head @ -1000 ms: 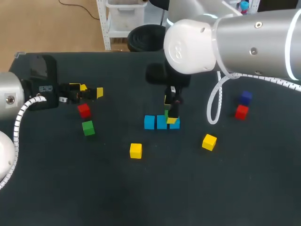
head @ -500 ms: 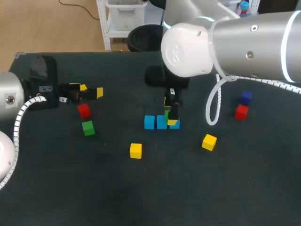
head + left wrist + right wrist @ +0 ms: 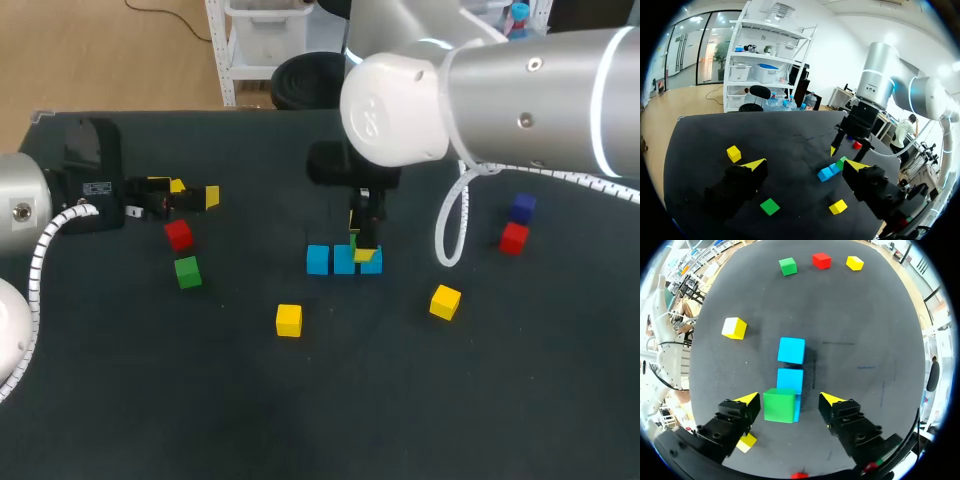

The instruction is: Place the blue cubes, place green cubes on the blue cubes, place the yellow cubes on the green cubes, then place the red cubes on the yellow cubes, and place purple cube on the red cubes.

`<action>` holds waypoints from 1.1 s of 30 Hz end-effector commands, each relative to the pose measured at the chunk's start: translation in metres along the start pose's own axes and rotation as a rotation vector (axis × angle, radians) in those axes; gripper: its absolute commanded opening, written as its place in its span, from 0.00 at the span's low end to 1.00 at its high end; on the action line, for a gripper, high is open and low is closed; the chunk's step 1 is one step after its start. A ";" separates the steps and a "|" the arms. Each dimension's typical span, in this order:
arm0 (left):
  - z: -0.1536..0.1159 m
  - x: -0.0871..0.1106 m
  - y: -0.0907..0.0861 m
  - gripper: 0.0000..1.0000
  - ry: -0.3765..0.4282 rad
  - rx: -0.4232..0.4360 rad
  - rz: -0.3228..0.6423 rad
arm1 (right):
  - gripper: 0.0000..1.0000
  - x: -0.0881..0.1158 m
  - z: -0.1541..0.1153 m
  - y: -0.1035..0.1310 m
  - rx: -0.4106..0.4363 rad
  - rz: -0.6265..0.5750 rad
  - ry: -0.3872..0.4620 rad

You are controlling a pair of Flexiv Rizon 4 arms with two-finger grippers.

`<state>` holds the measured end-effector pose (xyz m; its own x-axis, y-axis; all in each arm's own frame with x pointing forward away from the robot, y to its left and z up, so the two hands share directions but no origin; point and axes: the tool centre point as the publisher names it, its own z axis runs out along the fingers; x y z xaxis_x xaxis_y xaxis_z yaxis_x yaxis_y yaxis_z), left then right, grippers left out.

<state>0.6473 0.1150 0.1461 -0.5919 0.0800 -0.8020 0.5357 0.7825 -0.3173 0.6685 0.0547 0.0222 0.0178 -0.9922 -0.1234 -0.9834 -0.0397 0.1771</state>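
While the right arm reaches over the middle of the dark desk, its right fingers point straight down at one end of a close row of three blue cubes. These fingers are spread wide and grip nothing. A green cube sits on top of the end blue cube, between the two yellow tips. One tip is just beside it and the other stands apart from it.

The left fingers hover at the desk's left side, also spread apart and empty. Near them lie a red cube and a second green cube. A yellow cube and a second yellow cube rest on the robot's side of the row, well apart. On the right side, a second red cube lies just beside a purple cube.
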 end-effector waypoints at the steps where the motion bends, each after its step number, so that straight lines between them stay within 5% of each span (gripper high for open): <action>1: -0.001 0.001 0.002 1.00 -0.007 0.007 0.001 | 0.71 -0.001 0.000 -0.001 0.001 0.000 0.002; 14: -0.001 0.001 0.002 1.00 -0.007 0.007 0.001 | 0.53 -0.001 0.001 -0.002 -0.001 -0.001 0.003; 18: -0.001 0.001 0.002 1.00 -0.007 0.007 0.001 | 0.69 -0.001 0.001 -0.002 -0.004 -0.001 0.002; 21: -0.001 0.001 0.002 1.00 -0.007 0.007 0.001 | 1.00 0.000 0.001 -0.001 -0.012 0.008 -0.003; 23: -0.001 0.001 0.002 1.00 -0.007 0.007 0.001 | 1.00 0.000 0.001 -0.001 -0.016 0.011 -0.004; 24: -0.001 0.001 0.002 1.00 -0.007 0.007 0.001 | 0.86 -0.001 0.001 -0.001 -0.016 0.011 -0.004; 25: -0.001 0.001 0.002 1.00 -0.007 0.007 0.001 | 0.56 -0.001 0.001 -0.001 -0.017 0.011 -0.005; 26: -0.001 0.001 0.002 1.00 -0.007 0.007 0.001 | 0.60 -0.001 0.001 0.000 -0.021 0.014 -0.005; 27: -0.001 0.001 0.002 1.00 -0.007 0.007 0.001 | 0.91 -0.001 0.000 0.000 -0.020 0.018 -0.006; 28: -0.001 0.001 0.002 1.00 -0.007 0.007 0.001 | 1.00 -0.002 0.000 0.000 -0.021 0.029 -0.013; 33: -0.001 0.001 0.002 1.00 -0.007 0.007 0.001 | 1.00 -0.002 -0.005 -0.003 -0.009 0.052 -0.046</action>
<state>0.6473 0.1150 0.1461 -0.5919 0.0800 -0.8021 0.5357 0.7825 -0.3173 0.6723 0.0595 0.0248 -0.0289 -0.9894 -0.1425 -0.9810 0.0007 0.1941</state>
